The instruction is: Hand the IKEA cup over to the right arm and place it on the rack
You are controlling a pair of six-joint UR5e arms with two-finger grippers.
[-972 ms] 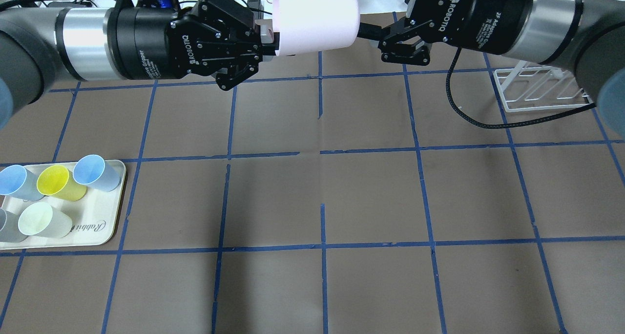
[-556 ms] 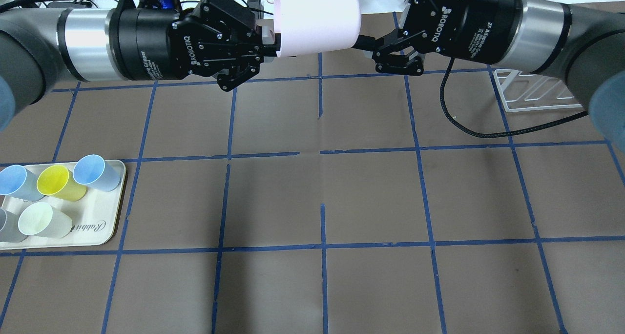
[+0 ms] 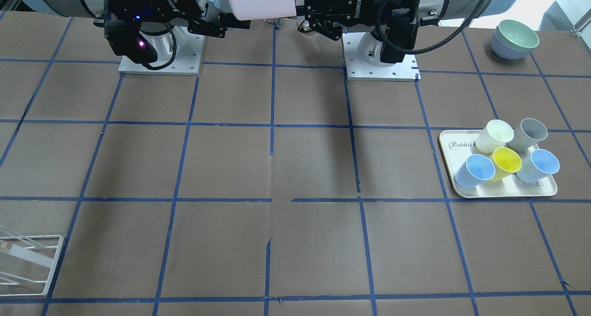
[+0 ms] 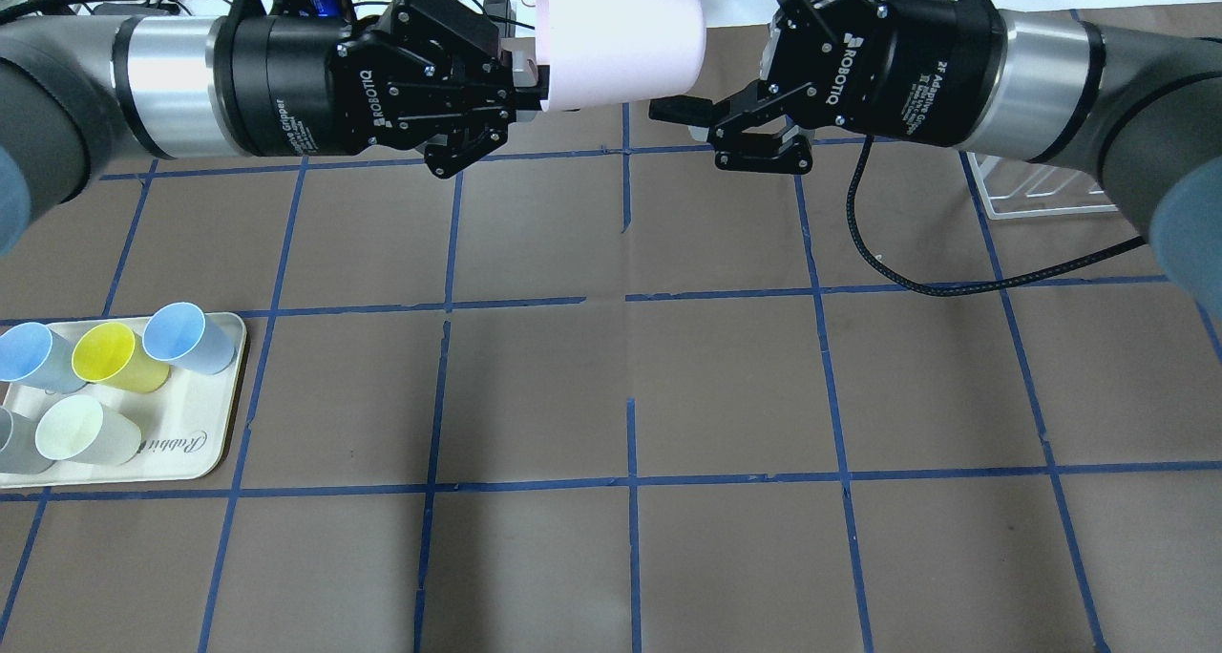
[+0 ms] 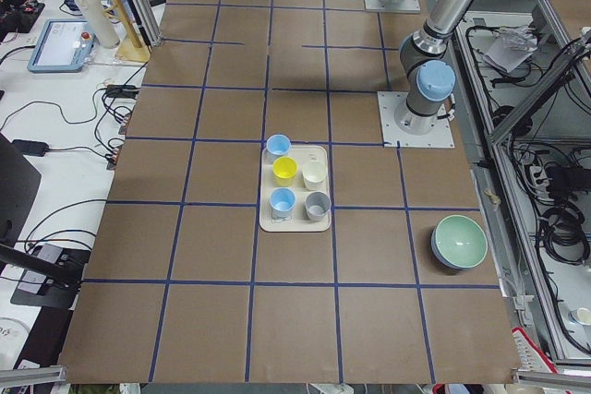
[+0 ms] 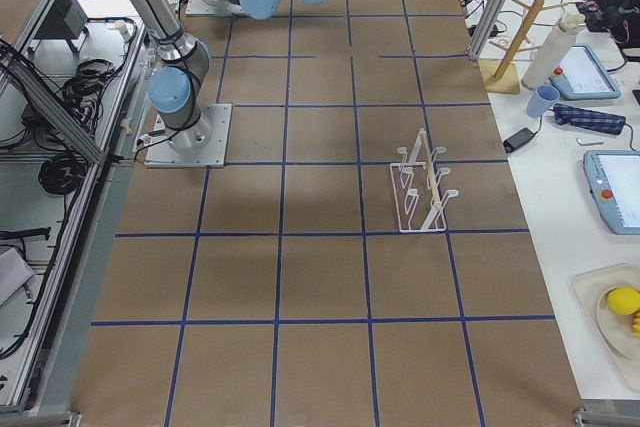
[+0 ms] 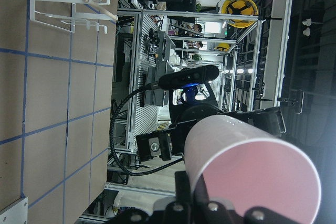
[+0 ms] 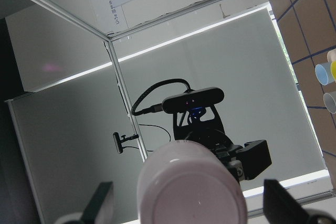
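Observation:
The pale pink IKEA cup point(image 4: 616, 42) is held sideways, high above the table's far middle. My left gripper point(image 4: 535, 90) is shut on its wide rim; the cup also fills the lower right of the left wrist view point(image 7: 252, 166). My right gripper point(image 4: 689, 73) is open at the cup's narrow base. One of its fingers point(image 4: 676, 111) shows below the base and the other is cut off by the top view's upper edge. In the right wrist view the base point(image 8: 191, 182) sits between the fingers point(image 8: 283, 203), apart from both. The white wire rack point(image 4: 1041, 190) stands at the far right, partly under the right arm.
A cream tray point(image 4: 205, 443) at the near left holds blue, yellow, pale and grey cups. The rack also shows in the front view point(image 3: 27, 260) and the right view point(image 6: 420, 192). Stacked bowls point(image 3: 515, 39) sit near the robot's left base.
The right gripper has moved left towards the cup, so that its finger now reaches under the cup's base. The left gripper and the cup have stayed still.

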